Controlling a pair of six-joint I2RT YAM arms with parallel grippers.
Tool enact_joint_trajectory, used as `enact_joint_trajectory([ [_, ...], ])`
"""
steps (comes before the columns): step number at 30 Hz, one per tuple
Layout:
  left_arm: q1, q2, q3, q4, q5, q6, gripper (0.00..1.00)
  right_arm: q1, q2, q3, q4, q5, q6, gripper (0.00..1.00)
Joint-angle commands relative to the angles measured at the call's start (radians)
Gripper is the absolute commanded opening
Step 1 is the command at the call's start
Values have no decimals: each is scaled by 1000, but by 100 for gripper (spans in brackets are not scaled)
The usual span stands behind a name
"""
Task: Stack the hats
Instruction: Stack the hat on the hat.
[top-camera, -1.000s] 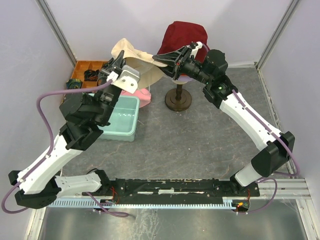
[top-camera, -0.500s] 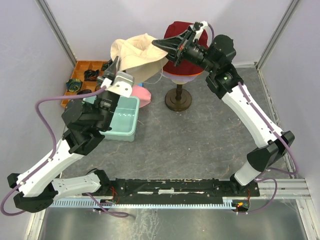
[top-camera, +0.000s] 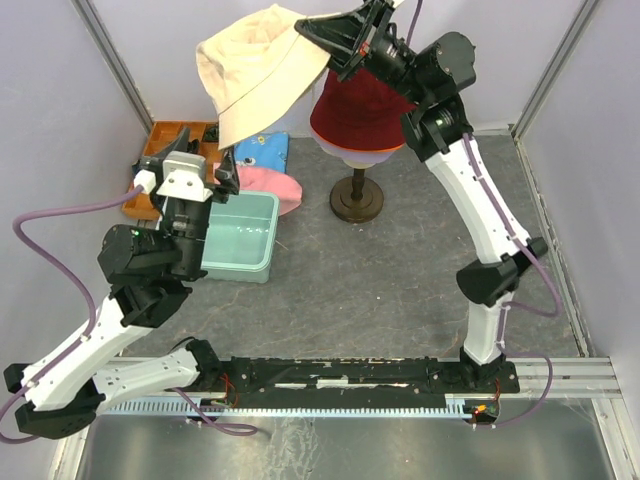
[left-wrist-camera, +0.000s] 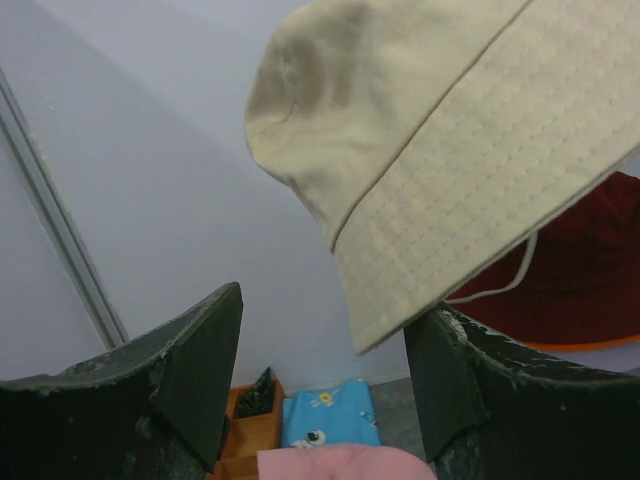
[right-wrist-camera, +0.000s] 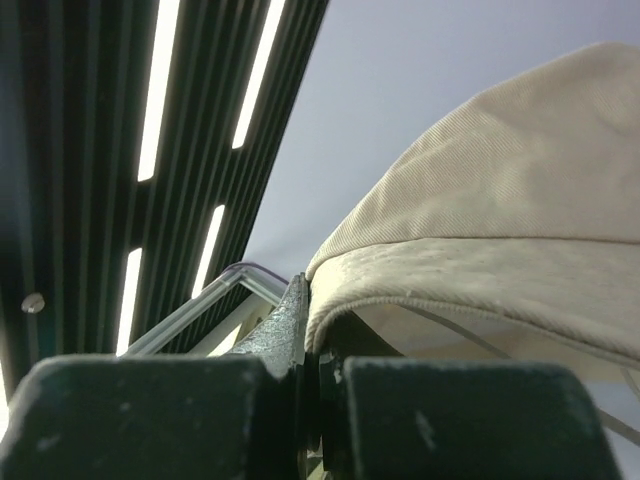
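- The right gripper (right-wrist-camera: 303, 300) is clenching its jaws on the brim of the cream hat (top-camera: 255, 65), holding it high up, above and to the left of the stand (top-camera: 357, 195).
- The cream hat is hanging tilted in the air, with its crown pointing away from the stand and its open side facing toward it. A thin cord (left-wrist-camera: 510, 285) is dangling from it.
- The dark red hat (top-camera: 365, 100) is sitting on top of the stand. An orange hat (left-wrist-camera: 590, 346) is showing as a narrow edge under its brim, and a pale lavender hat (top-camera: 362, 153) is peeking out below that.
- The pink hat (top-camera: 272, 185) is lying on the bench (top-camera: 400, 270) just left of the stand's foot.
- The left gripper (left-wrist-camera: 325, 320) is hovering well to the left of the stand and below the cream hat, pointing upward. Its jaws are spread wide and gripping nothing.
- A blue patterned cloth (top-camera: 262, 150) is lying left of the stand, just behind the pink hat.
- A teal bin (top-camera: 240, 240) is sitting left of the stand, in front of the pink hat.
- An orange tray (top-camera: 165, 135) is resting farthest left of the stand, by the wall.
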Motion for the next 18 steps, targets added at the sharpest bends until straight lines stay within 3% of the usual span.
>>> enact_joint_trajectory([
  [1,0,4,-48,56,-19,-174,72,-31,118,215,158,2,67,0],
  [7,28,12,-134,91,-11,-298,75,-111,201,244,317,74,132,0],
  [13,218,65,-156,-4,224,-584,71,-172,278,336,380,108,184,0],
  [18,369,126,-134,19,396,-813,71,-188,283,325,426,141,195,0],
])
